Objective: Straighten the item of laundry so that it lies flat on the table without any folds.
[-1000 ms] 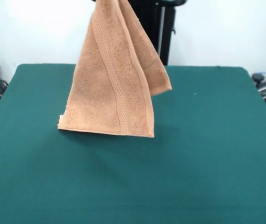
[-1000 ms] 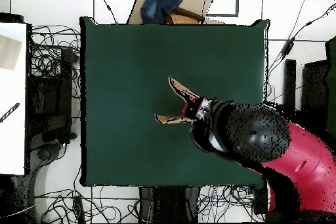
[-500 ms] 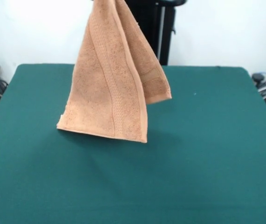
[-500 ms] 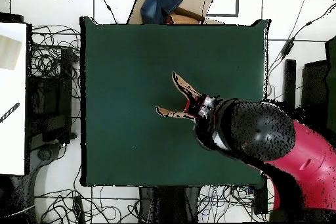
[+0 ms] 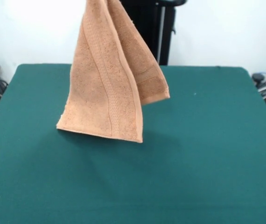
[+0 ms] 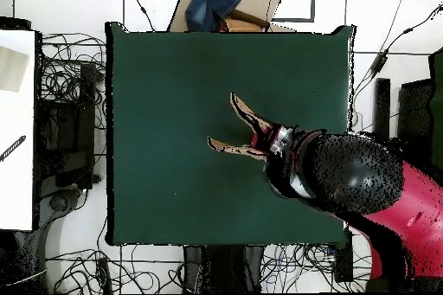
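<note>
The towel (image 5: 107, 79) hangs folded beneath the pincer (image 6: 263, 142), clear of the counter (image 5: 207, 154). The pincer is clamped on its top.

towel: peach-orange terry-cloth towel (image 5: 109, 79) hangs above the table centre
table: dark green felt-topped table (image 5: 207, 154) beneath, 6 o'clock

No readable text, labels or numbers anywhere.
</note>
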{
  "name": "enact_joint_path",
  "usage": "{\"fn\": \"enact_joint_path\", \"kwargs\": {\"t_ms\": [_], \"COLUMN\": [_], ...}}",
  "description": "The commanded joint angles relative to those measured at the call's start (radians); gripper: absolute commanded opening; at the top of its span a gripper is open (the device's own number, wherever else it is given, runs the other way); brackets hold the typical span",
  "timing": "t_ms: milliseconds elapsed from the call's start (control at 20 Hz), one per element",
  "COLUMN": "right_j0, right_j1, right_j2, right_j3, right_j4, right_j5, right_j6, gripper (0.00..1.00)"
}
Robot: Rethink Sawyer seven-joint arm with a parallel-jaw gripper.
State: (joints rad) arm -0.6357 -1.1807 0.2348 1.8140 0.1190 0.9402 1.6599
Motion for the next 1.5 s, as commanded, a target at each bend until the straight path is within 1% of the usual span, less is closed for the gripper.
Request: {"fn": "enact_joint_path", "kwargs": {"t_ms": [50, 200, 450, 600, 800, 1050, 1250, 1500], "right_j0": [0.013, 0.026, 0.038, 0.051, 0.075, 0.133, 0.197, 0.254], "right_j1": [0.013, 0.011, -0.001, -0.014, -0.018, -0.007, 0.002, 0.042], "right_j2": [0.078, 0.082, 0.077, 0.071, 0.065, 0.053, 0.029, 0.001], "right_j3": [0.123, 0.143, 0.121, 0.123, 0.144, 0.163, 0.171, 0.169], "right_j4": [-0.023, -0.019, -0.023, -0.023, -0.019, -0.022, -0.039, -0.058], "right_j5": [-0.056, -0.088, -0.047, -0.043, -0.069, -0.130, -0.181, -0.252], "right_j6": [-0.136, -0.109, -0.097, -0.081, -0.051, 0.027, 0.104, 0.161], "gripper": [0.00, 0.00, 0.00, 0.00, 0.00, 0.00, 0.00, 0.00]}}
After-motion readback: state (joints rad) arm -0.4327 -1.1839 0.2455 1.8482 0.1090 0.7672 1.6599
